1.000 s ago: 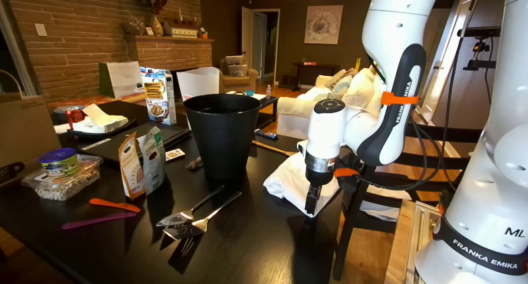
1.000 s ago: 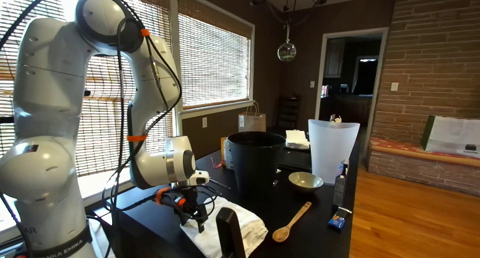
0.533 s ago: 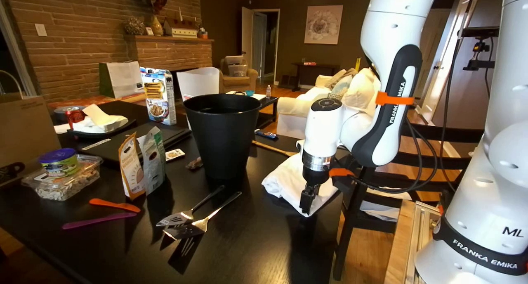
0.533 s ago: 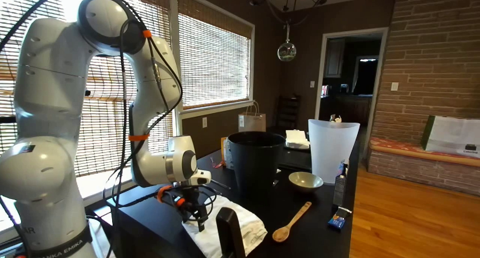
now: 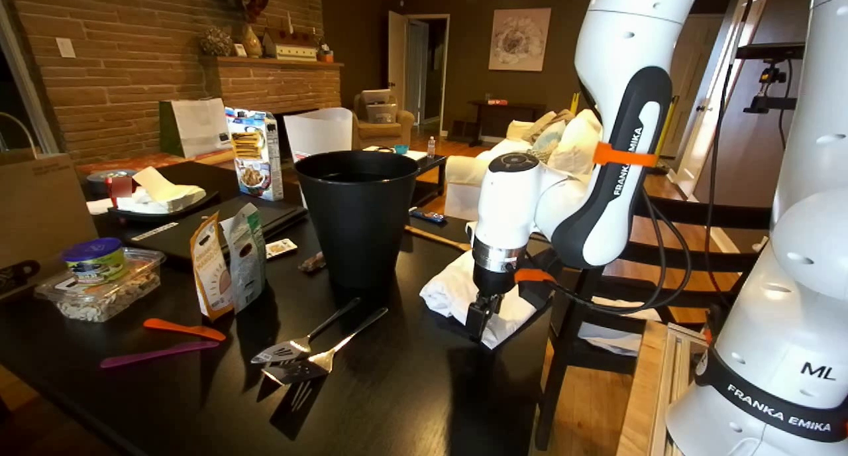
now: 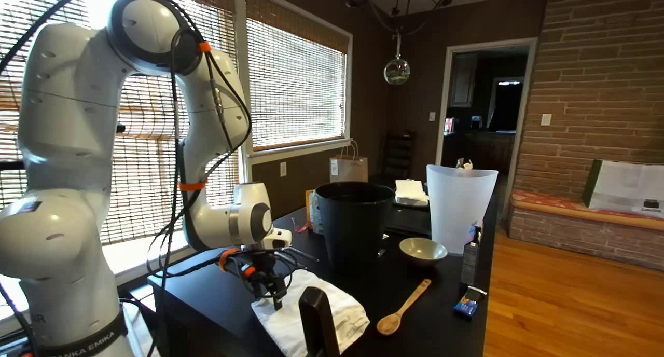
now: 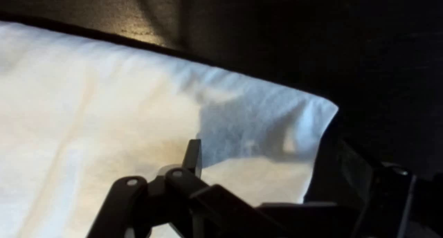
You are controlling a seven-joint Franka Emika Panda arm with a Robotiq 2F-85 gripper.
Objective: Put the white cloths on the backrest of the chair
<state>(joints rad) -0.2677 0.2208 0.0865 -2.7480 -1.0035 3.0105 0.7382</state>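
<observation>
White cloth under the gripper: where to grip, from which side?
Probably the pointed corner, from above: the white cloth lies low and slightly rumpled on the table there, and the open gripper straddles its edge in the wrist view.

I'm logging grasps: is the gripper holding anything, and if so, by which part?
Nothing is held: the gripper stands open, jaws apart, near a corner of the white cloth.

The counter (image 5: 411, 390) was shiny wood, the bin (image 5: 354, 224) dull plastic. Near the bin, the spatulas (image 5: 323, 361) were bright metal, the spoon (image 6: 403, 309) smooth wood, and the cloth (image 5: 450, 293) wrinkly.
</observation>
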